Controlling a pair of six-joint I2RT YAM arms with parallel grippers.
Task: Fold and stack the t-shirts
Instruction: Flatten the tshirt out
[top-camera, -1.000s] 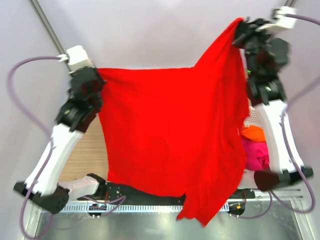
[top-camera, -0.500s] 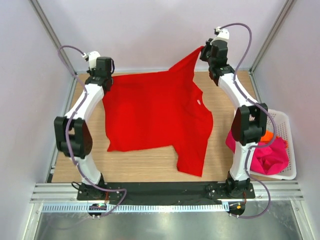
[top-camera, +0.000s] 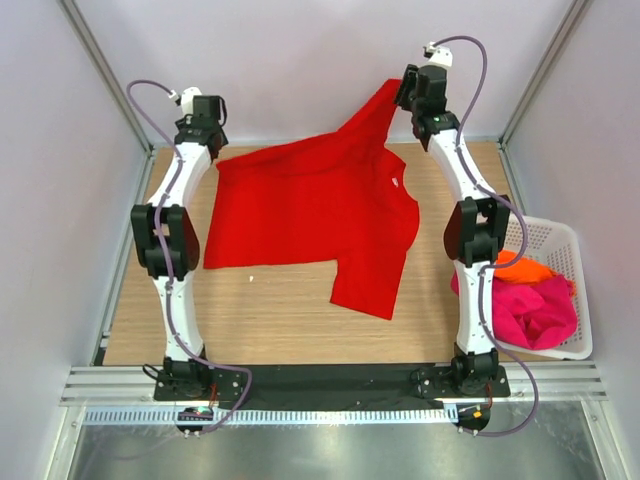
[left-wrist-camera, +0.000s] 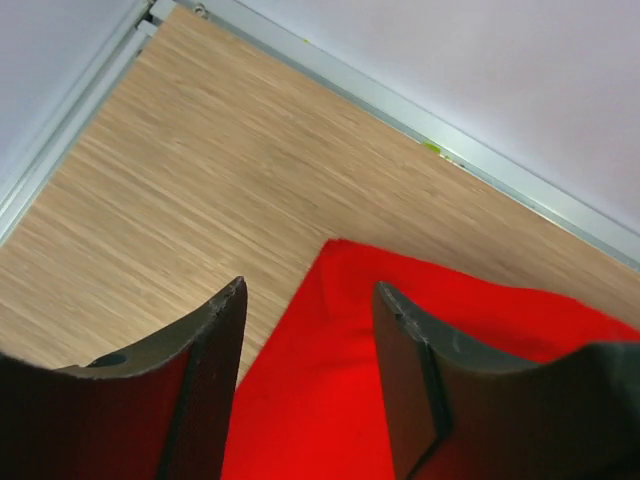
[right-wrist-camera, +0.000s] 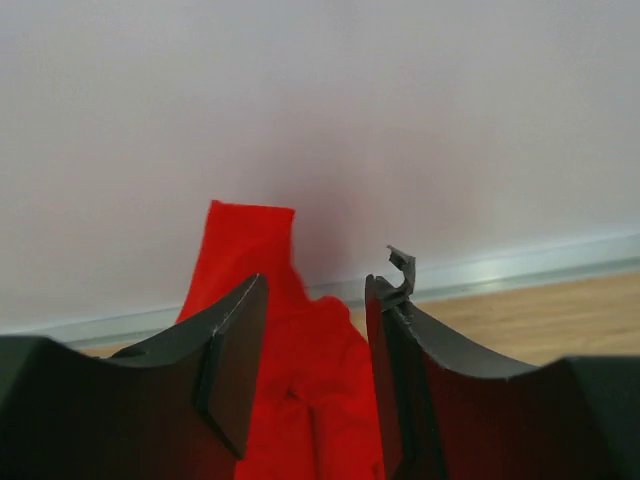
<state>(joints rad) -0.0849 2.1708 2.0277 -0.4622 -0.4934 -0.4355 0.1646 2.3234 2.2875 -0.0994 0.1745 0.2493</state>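
Left gripper (top-camera: 205, 140), upper left of the top view: stands with jaws moderately apart, grips nothing, and hangs just above the far-left corner of the red t-shirt (top-camera: 310, 210). In the left wrist view, shows that corner lying flat on the table (top-camera: 280, 310), below and between the fingers (left-wrist-camera: 210, 390) and touched by neither. Red t-shirt, centre of the frame: lies spread on the wood with its long axis running left to right, hem edge at the left, collar with a white label at the right, one sleeve pointing toward the lower edge of the frame. Does not lie wholly flat: rises at its upper right corner in a peak against the back wall, up to the right gripper (top-camera: 405, 95). Right gripper, upper right of centre: stands likewise part open, with the red peak showing in the gap between the fingers in the right wrist view. Appears to pinch nothing, though cannot be told whether cloth hangs on a finger. Judged the deciding relation: far edge just beneath both grippers, near edge well apart from both, so probably a shirt just laid out and let go at the far corners, each arm nearest its own. Further right, in the white basket (top-camera: 560, 235): orange t-shirt (top-camera: 520, 268) and magenta-pink t-shirt (top-camera: 535, 310), bunched and unfolded.
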